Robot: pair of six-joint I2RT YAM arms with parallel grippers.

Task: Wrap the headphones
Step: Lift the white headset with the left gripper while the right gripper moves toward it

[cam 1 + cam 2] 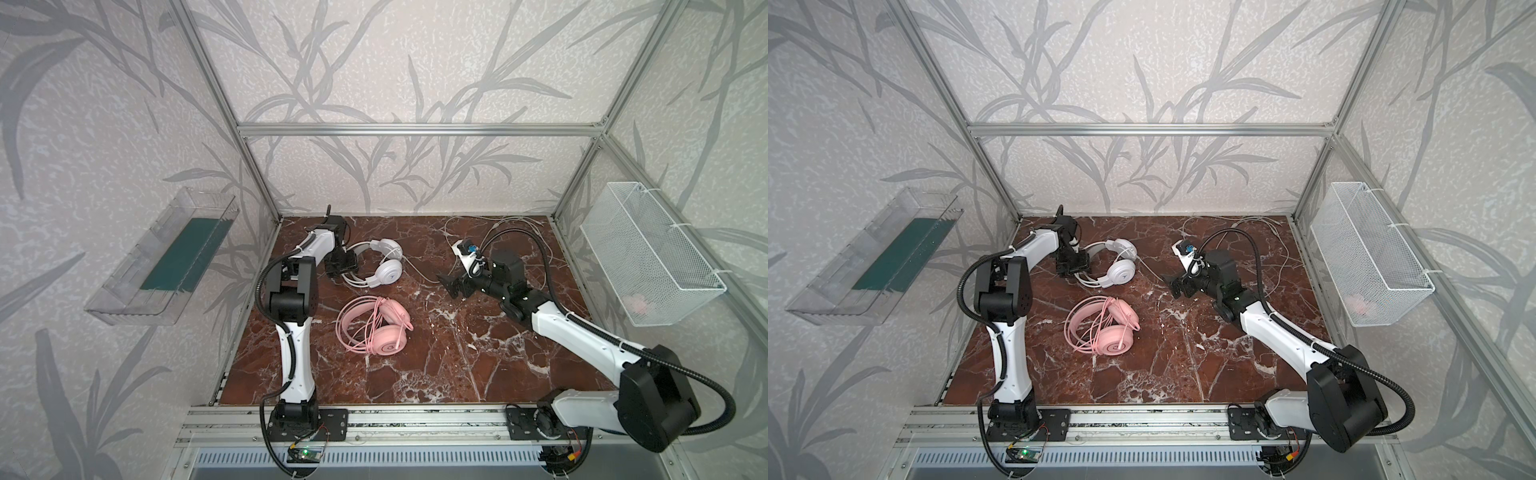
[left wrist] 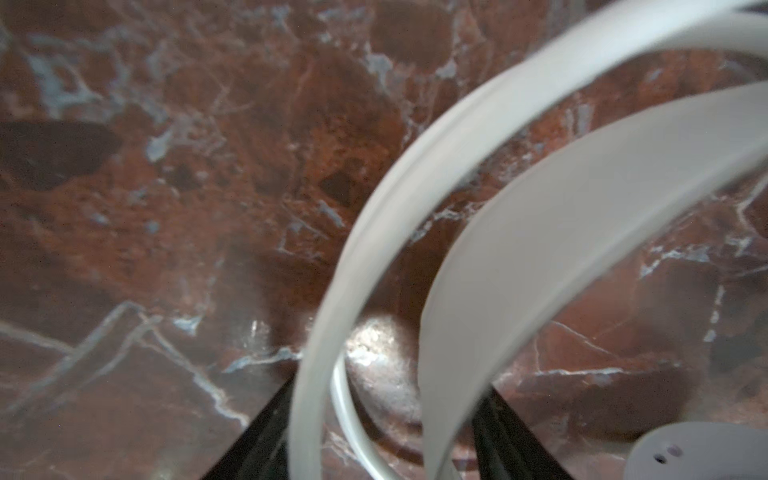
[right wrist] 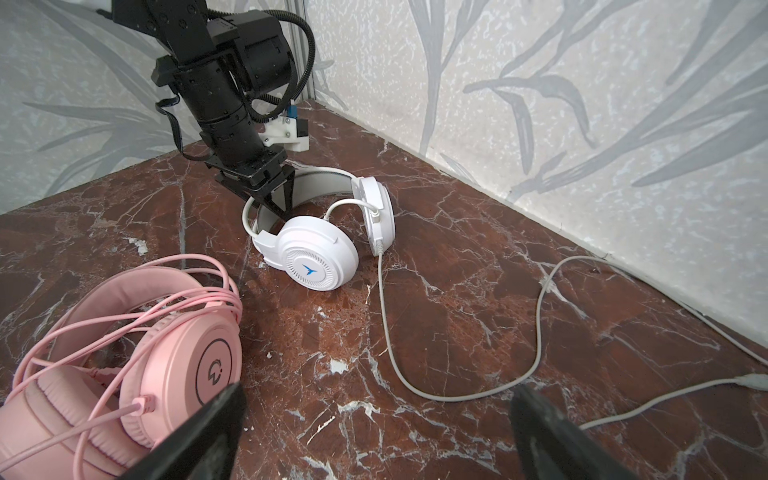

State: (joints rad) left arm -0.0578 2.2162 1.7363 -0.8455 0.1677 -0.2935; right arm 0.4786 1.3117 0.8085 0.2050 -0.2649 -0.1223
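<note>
The white headphones [image 1: 384, 266] [image 1: 1120, 270] [image 3: 316, 257] lie at the back left of the marble table [image 1: 457, 365]. My left gripper [image 1: 352, 269] [image 1: 1080, 270] [image 3: 284, 208] points down over their headband [image 2: 519, 249]. Its two fingers straddle the band's outer wire and inner strap. Their white cable [image 3: 536, 332] trails loose toward the back wall. The pink headphones [image 1: 382, 328] [image 1: 1113, 332] [image 3: 124, 374] lie nearer the front with their cable looped over them. My right gripper [image 1: 449, 286] [image 1: 1173, 284] [image 3: 380, 399] hovers open and empty to the right of both headsets.
A white wire basket [image 1: 648, 253] hangs on the right wall and a clear tray [image 1: 162, 257] with a green base on the left wall. Aluminium frame posts stand at the back corners. More loose white cable [image 1: 498, 218] lies along the back edge.
</note>
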